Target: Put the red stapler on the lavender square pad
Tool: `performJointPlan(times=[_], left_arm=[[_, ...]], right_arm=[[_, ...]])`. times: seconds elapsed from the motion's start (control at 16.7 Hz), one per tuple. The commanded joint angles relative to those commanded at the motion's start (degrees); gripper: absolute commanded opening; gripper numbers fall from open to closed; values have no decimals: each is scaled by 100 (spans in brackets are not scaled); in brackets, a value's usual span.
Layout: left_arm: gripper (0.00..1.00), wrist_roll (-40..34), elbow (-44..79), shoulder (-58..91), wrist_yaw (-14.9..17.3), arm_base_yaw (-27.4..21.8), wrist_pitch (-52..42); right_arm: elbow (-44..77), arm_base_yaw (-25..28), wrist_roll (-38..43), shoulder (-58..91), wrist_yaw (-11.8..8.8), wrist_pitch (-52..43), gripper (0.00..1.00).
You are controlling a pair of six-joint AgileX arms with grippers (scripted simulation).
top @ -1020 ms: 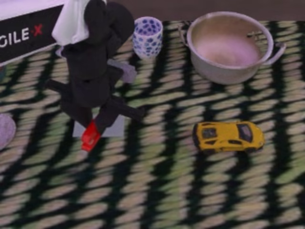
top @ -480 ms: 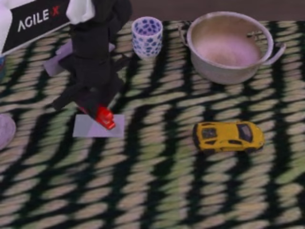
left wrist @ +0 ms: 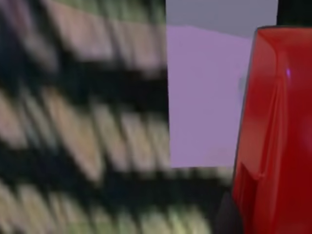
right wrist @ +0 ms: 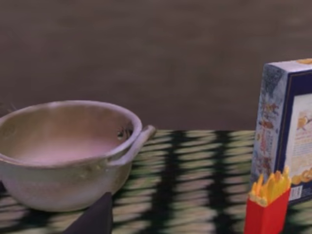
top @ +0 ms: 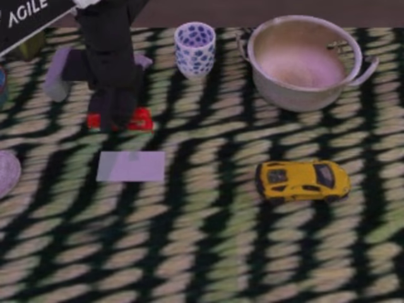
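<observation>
Your stapler sits in the left gripper, off the pad.
The red stapler (top: 141,119) lies crosswise toward the table's far-left corner, clenched in your left gripper (top: 118,120), with the lavender square pad (top: 131,166) just beyond it toward the near edge; your right gripper's fingers can't be told.

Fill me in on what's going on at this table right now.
The left gripper is clamped on the red stapler, holding it behind the lavender square pad, toward the far edge of the table. The stapler is not over the pad, so nothing rests on it. A yellow toy car, a metal pot and a blue-spotted cup sit untouched. The right arm is out of the top view; its wrist camera looks at the pot.
</observation>
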Motion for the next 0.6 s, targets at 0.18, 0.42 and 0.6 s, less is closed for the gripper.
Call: performJointPlan(times=[0.18,0.42,0.6], left_arm=[[0,-297,81,-4,5,37,21],[0,-297,81,-4,5,37,21],[0,-278,-20,-7,5,10,114]], right_arm=[[0,0,0,0,0,0,100],[0,0,0,0,0,0,100],[0,0,0,0,0,0,100]])
